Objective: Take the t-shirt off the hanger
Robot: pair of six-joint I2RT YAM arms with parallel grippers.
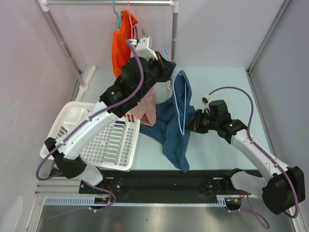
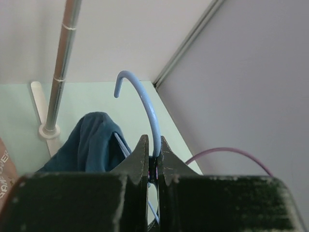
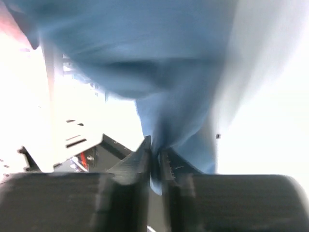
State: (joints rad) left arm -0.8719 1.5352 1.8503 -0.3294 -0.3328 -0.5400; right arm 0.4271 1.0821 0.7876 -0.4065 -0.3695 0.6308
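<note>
left end effector [image 2: 153,147] pinches the hanger [image 2: 149,107] while right end effector [image 3: 155,151] clamps the t-shirt [image 3: 145,58].

The t-shirt [image 1: 171,128] is draping on the hanger [image 2: 149,110] just right of the basket [image 1: 111,145]; another garment [image 1: 120,46] is hanging behind the basket.

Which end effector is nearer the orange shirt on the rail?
Left. Left end effector holds the hanger beside the orange shirt; right end effector grips the blue t-shirt, farther away.
</note>
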